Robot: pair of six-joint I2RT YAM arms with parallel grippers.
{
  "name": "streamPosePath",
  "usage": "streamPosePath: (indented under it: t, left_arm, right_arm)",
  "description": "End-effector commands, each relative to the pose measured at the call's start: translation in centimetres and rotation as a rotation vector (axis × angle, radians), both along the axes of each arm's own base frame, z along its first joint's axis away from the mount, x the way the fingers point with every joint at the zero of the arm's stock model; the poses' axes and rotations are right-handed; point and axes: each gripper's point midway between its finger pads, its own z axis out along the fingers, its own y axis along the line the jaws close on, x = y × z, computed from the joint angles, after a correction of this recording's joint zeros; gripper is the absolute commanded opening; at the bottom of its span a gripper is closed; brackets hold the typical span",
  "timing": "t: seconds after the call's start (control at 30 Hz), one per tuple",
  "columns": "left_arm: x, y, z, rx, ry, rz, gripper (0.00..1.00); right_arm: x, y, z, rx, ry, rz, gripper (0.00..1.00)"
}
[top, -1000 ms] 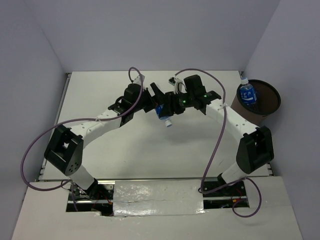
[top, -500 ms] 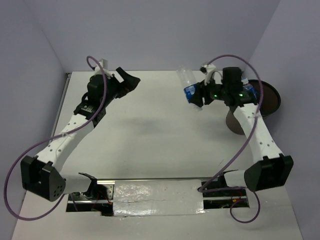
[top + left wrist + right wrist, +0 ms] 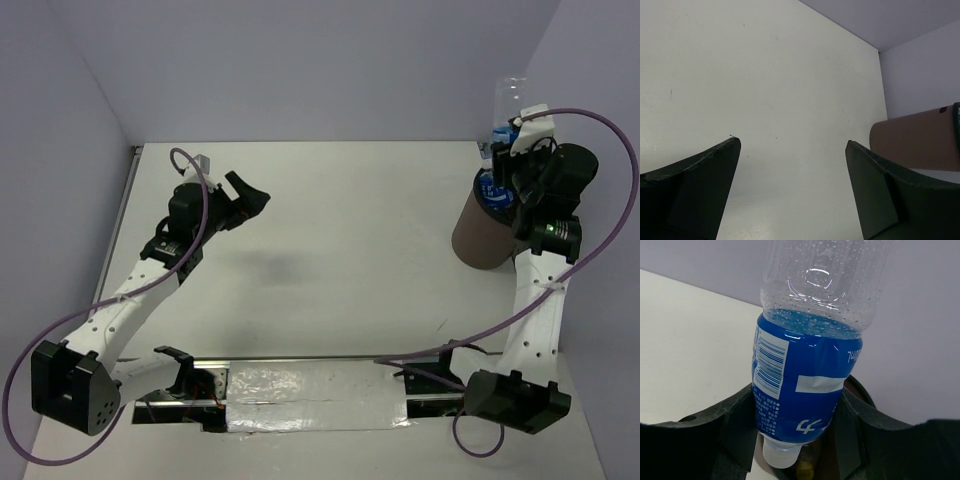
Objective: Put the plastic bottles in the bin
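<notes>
My right claw (image 3: 796,437) pinches a blue-label plastic bottle (image 3: 805,385) around the label, cap down, clear base up. It hangs over the mouth of the brown bin (image 3: 480,235) at the table's right side. It's inverted so the narrow end goes in first, I judge. Another blue label shows inside the rim. Next: spread the fingers and let it drop; the risk is it catching the rim. My left claw (image 3: 792,190) is spread wide, holding nothing, above the white table (image 3: 765,75), well apart from the bin.
</notes>
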Motion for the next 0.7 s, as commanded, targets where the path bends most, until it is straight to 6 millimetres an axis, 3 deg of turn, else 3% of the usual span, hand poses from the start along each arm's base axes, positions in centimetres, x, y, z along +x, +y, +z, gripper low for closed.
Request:
streamPosePath:
  t: [0.0,0.17,0.3,0.4,0.53,0.6,0.63,0.67]
  left_arm:
    - [-0.7,0.0,2.8,-0.034,-0.092,-0.019,0.99]
    - [-1.4,0.0,2.0,-0.013,-0.073,-0.035,0.99]
    - [-1.6,-0.1,1.2,-0.014,-0.055,-0.046,0.99]
    - [-1.7,-0.3,1.1,-0.027,-0.050,-0.054,0.99]
    - [-1.8,-0.5,1.2,-0.042,-0.051,-0.061,0.99]
    - [-1.9,-0.5,1.4,-0.051,-0.055,-0.059,0.99]
    - [-1.9,-0.5,1.4,-0.052,-0.055,-0.060,0.99]
    - [-2.0,-0.5,1.5,-0.054,-0.059,-0.062,0.99]
  right_arm:
    - [0.8,-5.2,0.4,-0.042,-0.034,-0.173,0.19]
    - [1.6,-9.8,-2.2,-0.006,0.025,-0.274,0.20]
    - [1.8,-11.2,-5.8,-0.032,0.067,-0.304,0.31]
    - [2.0,-12.0,-7.3,-0.020,0.101,-0.320,0.39]
    - [2.4,-13.5,-9.1,0.007,0.143,-0.337,0.70]
    - [2.4,-13.7,-9.4,0.017,0.155,-0.335,0.81]
    - [2.4,-13.8,-9.2,0.020,0.152,-0.333,0.92]
    - [2.3,-13.6,-9.2,0.026,0.153,-0.323,0.95]
